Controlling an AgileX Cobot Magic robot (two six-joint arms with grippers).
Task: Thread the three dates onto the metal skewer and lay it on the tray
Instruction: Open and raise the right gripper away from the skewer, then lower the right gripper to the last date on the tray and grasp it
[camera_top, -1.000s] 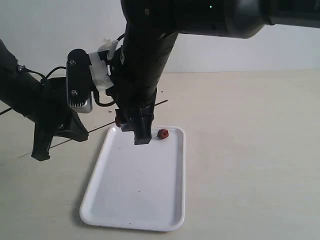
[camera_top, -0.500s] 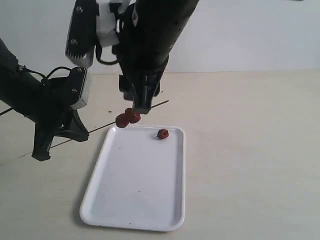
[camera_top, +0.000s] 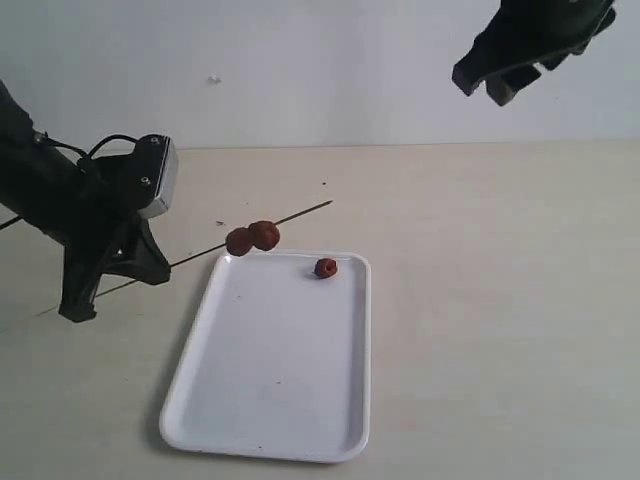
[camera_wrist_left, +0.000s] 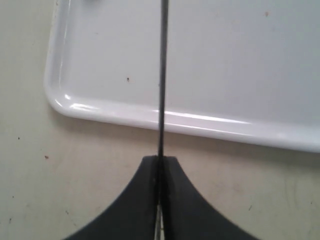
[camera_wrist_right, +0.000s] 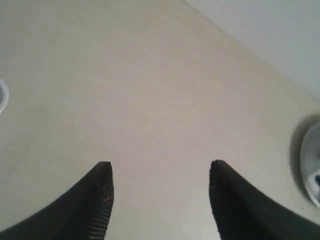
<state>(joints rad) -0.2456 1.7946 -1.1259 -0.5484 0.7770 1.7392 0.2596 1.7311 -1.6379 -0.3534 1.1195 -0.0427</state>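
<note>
Left wrist view: what is the left pincer (camera_wrist_left: 160, 159) gripping?

— It is clamping the metal skewer (camera_wrist_left: 162, 75), two dates (camera_top: 252, 238) riding it just beyond the tray (camera_top: 280, 400)'s corner. The right pincer (camera_wrist_right: 160, 192) is hanging wide and empty, well apart from the tray. Next, I judge, comes fetching the third date (camera_top: 326, 267), lying on the tray.

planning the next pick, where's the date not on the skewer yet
In the exterior view the loose date lies on the tray near its far right corner, just right of the two dates on the skewer.
</note>
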